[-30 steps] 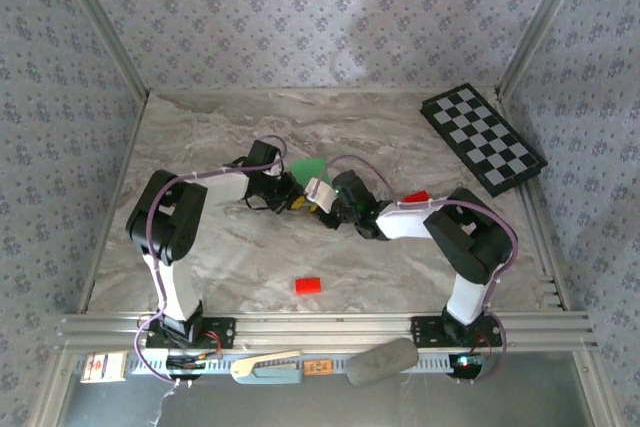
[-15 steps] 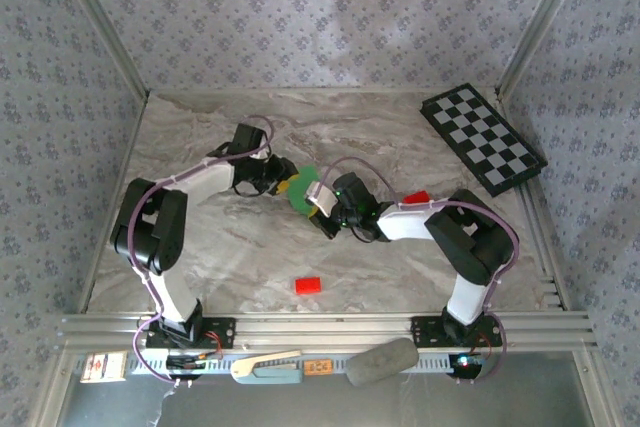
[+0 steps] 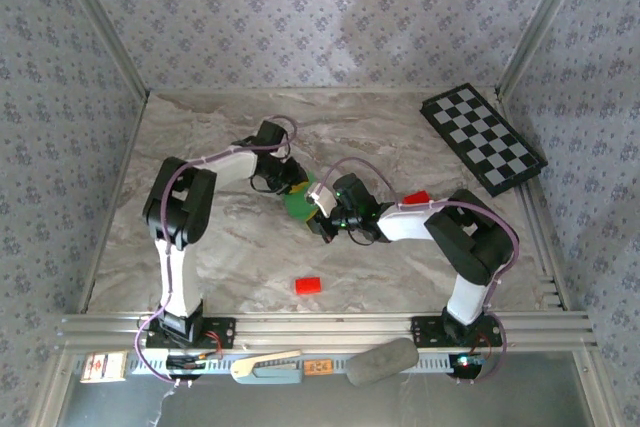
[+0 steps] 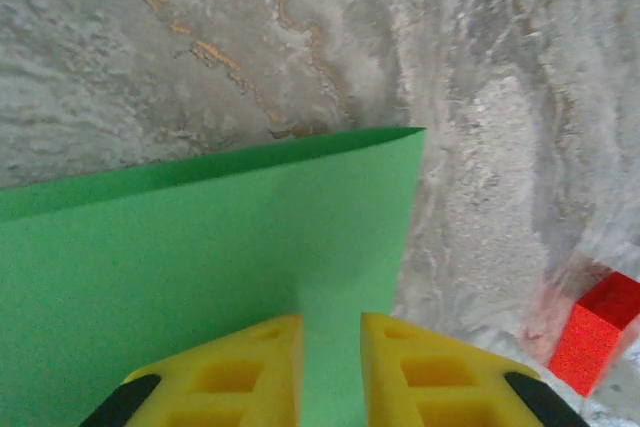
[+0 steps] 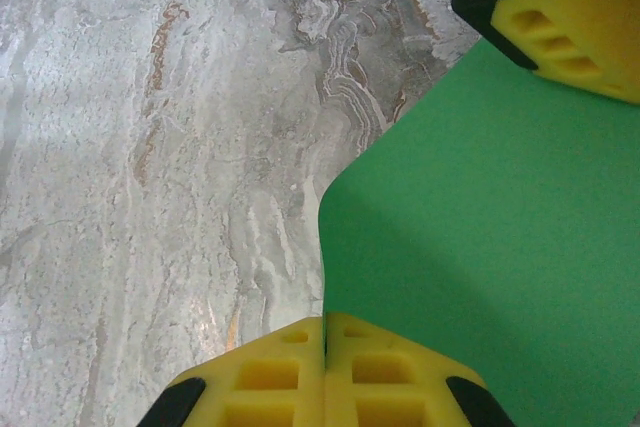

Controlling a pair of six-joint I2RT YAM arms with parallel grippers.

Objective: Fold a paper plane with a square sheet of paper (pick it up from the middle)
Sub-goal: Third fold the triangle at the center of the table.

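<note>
- Green paper [image 3: 296, 205] sits mid-table where the two arms meet, partly hidden from above by both wrists.
- On the right gripper [image 5: 324, 325] the yellow fingers [image 5: 270, 377] are pressed together with no gap. The paper's edge runs straight into the seam between them, so this claw is clamped on the paper.
- On the left gripper [image 4: 331, 322] the two yellow fingers stand a narrow slot apart, with green showing through the slot.
- They sit over the paper near one corner; whether they touch it I cannot tell.
- In the left wrist view that corner points up and right, and a darker green strip runs along the paper's far edge.
- One left finger also shows at the top right of the right wrist view, at the paper's far side, across from the right gripper.
- A red piece [image 4: 597, 332] sits on the marble table [image 3: 250, 257] just past the paper's side edge, not touching it; which red thing it is I cannot tell.
- From above, a red block [image 3: 308, 285] lies alone nearer the bases, well apart from the paper.
- A red wedge [image 3: 415, 197] lies beside the right forearm, and a checkerboard [image 3: 483, 137] lies at the far right corner.
</note>
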